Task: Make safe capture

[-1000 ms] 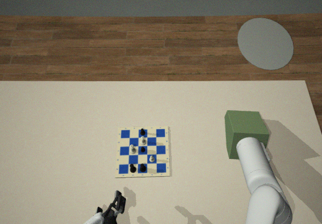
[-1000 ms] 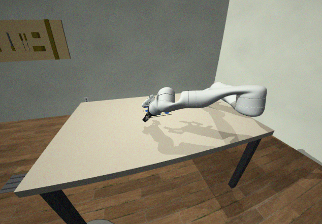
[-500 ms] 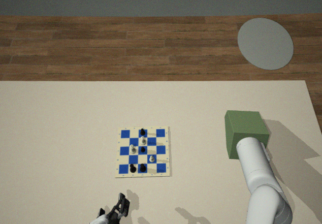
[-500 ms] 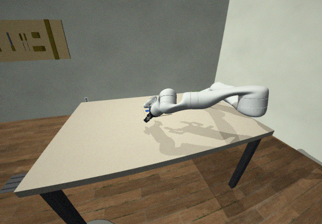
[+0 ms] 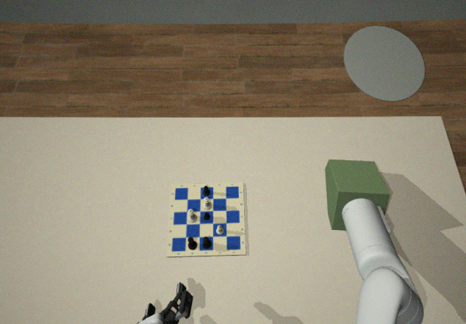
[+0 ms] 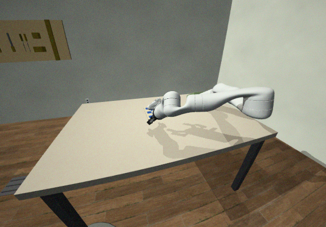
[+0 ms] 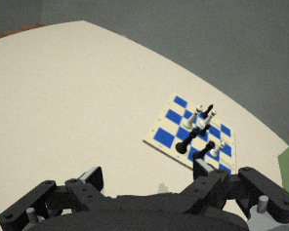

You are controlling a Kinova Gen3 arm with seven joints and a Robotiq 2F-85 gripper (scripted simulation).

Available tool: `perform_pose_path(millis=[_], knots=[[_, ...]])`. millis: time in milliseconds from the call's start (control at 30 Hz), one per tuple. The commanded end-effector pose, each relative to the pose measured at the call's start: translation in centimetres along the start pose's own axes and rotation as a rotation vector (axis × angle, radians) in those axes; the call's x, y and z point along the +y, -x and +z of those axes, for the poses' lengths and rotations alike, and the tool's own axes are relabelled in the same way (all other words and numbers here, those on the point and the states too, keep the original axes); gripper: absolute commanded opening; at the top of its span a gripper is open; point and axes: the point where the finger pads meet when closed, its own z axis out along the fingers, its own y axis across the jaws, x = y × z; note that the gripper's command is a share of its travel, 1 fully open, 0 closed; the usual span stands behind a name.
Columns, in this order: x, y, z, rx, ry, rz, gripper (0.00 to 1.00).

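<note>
Top view has the black two-finger gripper (image 5: 167,307) spread wide, holding nothing, near the blue-and-cream chessboard (image 5: 206,219); those tightly packed pieces could easily topple during a careless descent.

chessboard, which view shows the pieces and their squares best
The top view: the chessboard lies flat, every square visible, four black and three white pieces each separate. The wrist view shows it small and slanted beyond the open gripper, pieces overlapping. In the exterior view the arm hides nearly all of it.
</note>
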Motion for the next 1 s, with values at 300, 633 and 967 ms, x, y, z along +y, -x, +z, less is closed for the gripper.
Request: perform_pose_path(millis=[300, 633, 967], knots=[[0.3, 1.1, -0.3, -0.007, 0.007, 0.049, 1.0], [0.4, 1.6, -0.4, -0.01, 0.012, 0.075, 1.0], [0.8, 2.5, -0.6, -0.016, 0.02, 0.123, 1.0]])
